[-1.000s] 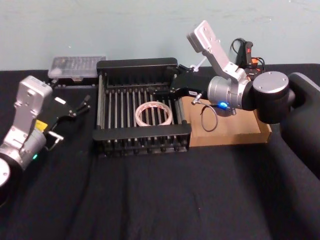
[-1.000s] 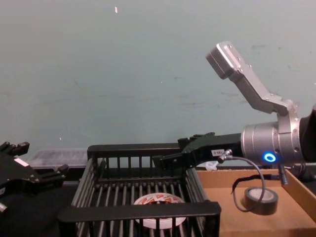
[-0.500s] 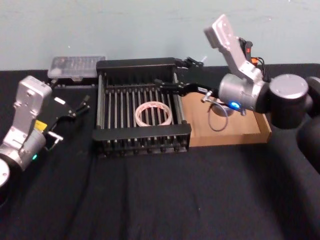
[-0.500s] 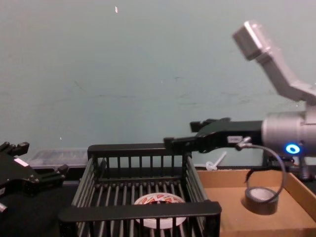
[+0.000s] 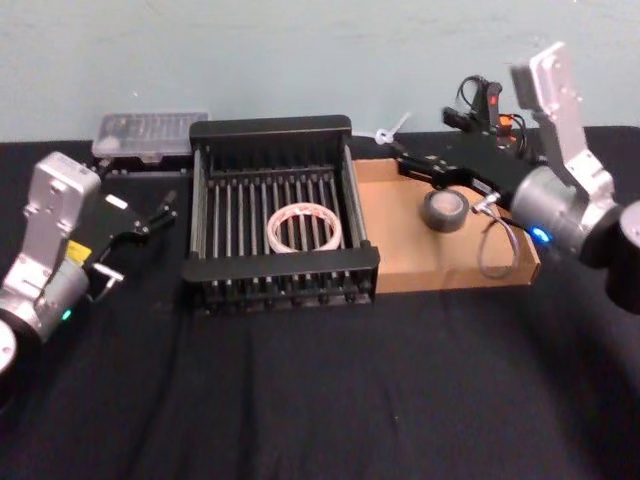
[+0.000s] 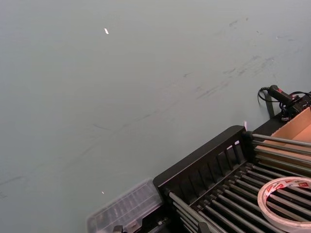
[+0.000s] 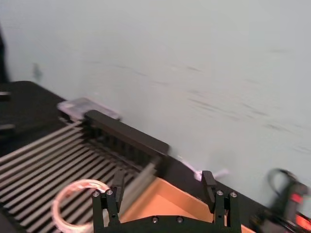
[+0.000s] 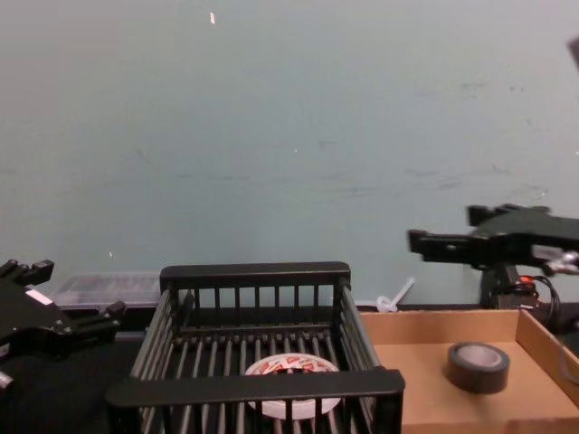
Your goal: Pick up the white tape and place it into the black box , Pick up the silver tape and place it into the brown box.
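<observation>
The white tape point(image 5: 304, 226) point(image 8: 291, 369) lies flat on the bars inside the black box point(image 5: 280, 263), near its middle. On the floor of the brown box point(image 5: 400, 240) rests the silver tape point(image 5: 445, 209) point(image 8: 477, 366), lying flat. My right gripper point(image 5: 405, 160) point(image 7: 163, 191) hovers open and empty above the brown box's far edge, just behind the silver tape and clear of it. My left gripper point(image 5: 165, 210) rests open to the left of the black box, holding nothing.
A clear plastic case point(image 5: 150, 132) sits behind the black box at the back left. A black device with cables point(image 5: 490, 100) stands behind the brown box. Black cloth covers the table, with open room in front of both boxes.
My right gripper has swung right and back, from over the black box's far right corner to over the brown box's far edge. The silver tape now shows uncovered. The left arm has not moved.
</observation>
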Motion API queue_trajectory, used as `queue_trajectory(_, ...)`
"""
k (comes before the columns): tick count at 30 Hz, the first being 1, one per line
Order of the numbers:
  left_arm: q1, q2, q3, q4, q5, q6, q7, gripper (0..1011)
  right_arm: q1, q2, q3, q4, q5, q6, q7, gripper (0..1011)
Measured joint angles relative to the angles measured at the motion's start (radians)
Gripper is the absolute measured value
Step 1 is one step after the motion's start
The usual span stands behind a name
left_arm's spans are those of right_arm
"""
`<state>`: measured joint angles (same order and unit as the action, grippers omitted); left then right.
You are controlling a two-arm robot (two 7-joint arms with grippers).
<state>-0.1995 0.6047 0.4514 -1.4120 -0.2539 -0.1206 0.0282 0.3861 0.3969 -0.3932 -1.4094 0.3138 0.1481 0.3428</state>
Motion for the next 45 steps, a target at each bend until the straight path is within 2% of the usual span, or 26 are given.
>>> queue_trajectory(5, 0.000, 0.000, 0.000, 0.000, 0.000, 0.000, 0.000, 1001, -0.082, 0.015, 0.055, -0.047, -0.022, -0.008, -0.073, 1000)
queue_trajectory(18, 0.000, 0.000, 0.000, 0.000, 0.000, 0.000, 0.000, 1001, -0.193, 0.002, 0.131, -0.064, -0.024, -0.013, -0.123, 1000)
queue_trajectory(25, 0.000, 0.000, 0.000, 0.000, 0.000, 0.000, 0.000, 1001, -0.209, -0.008, 0.144, -0.060, -0.029, -0.015, -0.120, 1000)
queue_trajectory(45, 0.000, 0.000, 0.000, 0.000, 0.000, 0.000, 0.000, 1001, -0.206, -0.006, 0.141, -0.060, -0.029, -0.015, -0.120, 1000)
